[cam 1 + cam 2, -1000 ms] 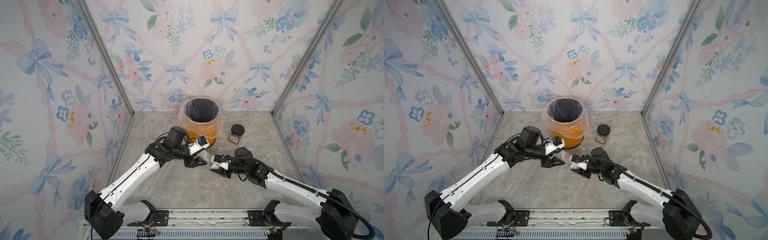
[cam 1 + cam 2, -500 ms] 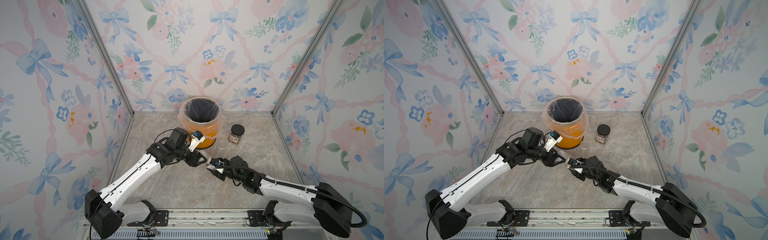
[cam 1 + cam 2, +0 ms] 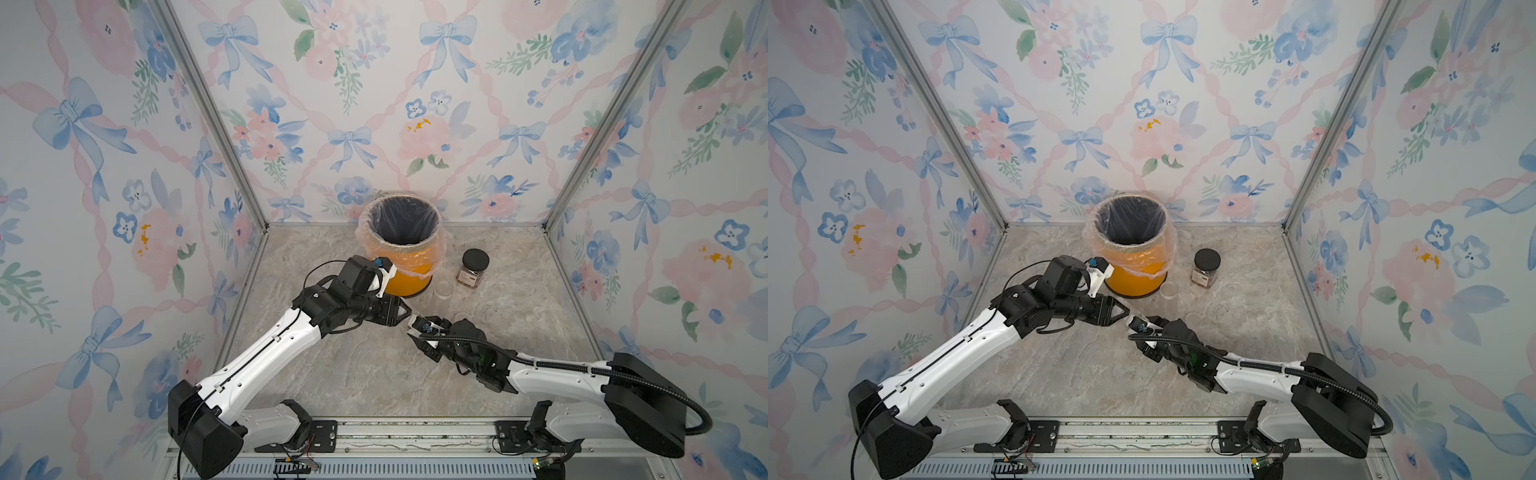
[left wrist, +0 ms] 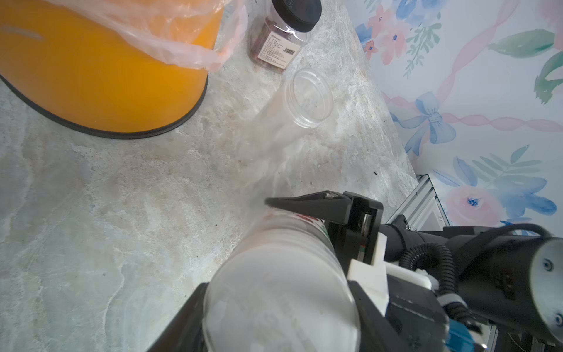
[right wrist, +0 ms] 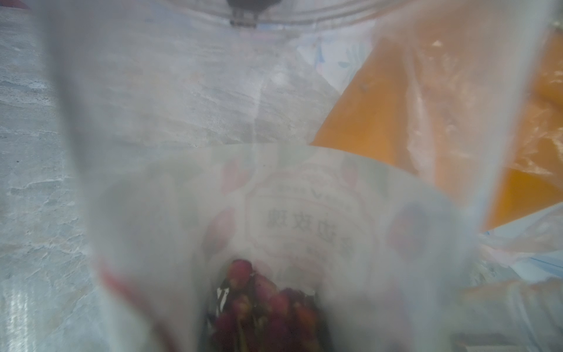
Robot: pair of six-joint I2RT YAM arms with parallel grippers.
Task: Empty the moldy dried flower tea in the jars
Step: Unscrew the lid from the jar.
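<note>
A tall slim clear jar hangs on its side between my two grippers, in front of the orange bin. My left gripper is shut on its translucent lid. At the other end my right gripper is shut on the jar's body, with one black finger lying along it. Reddish-brown dried flower tea sits in a clump inside this jar, near my right jaws. A squarish labelled jar with a black lid stands upright to the right of the bin with tea inside.
The orange bin with its plastic liner stands open at the back middle. A round clear jar stands lidless just right of the bin. A pale round lid lies flat beside my right wrist. Patterned walls close three sides.
My right arm has dropped lower and carried the jar a little left toward my left gripper. My left wrist has turned, and its jaws now sit round the lid.
</note>
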